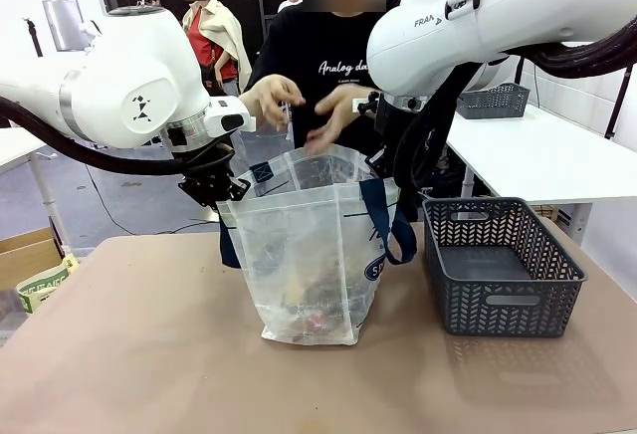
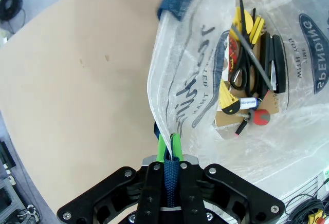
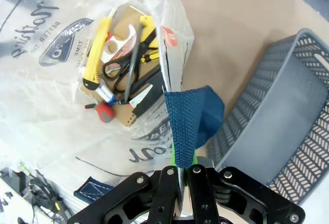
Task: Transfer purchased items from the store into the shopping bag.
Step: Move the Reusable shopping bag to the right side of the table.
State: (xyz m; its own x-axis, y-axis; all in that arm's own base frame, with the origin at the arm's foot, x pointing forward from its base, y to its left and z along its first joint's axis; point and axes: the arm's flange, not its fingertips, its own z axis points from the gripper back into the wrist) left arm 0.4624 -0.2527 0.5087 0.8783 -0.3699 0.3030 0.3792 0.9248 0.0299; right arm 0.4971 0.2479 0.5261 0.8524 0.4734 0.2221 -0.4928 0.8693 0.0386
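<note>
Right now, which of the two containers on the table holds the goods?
The translucent white shopping bag: scissors and a yellow utility knife lie in its bottom. The grey mesh basket beside it shows a bare floor.

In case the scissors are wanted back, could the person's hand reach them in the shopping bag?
Probably yes: left fingers and right fingers hold the shopping bag's mouth open below the hand, scissors lying uncovered on top.

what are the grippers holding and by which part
The shopping bag: left gripper shut on one navy strap handle, right gripper on the opposite handle.
</note>
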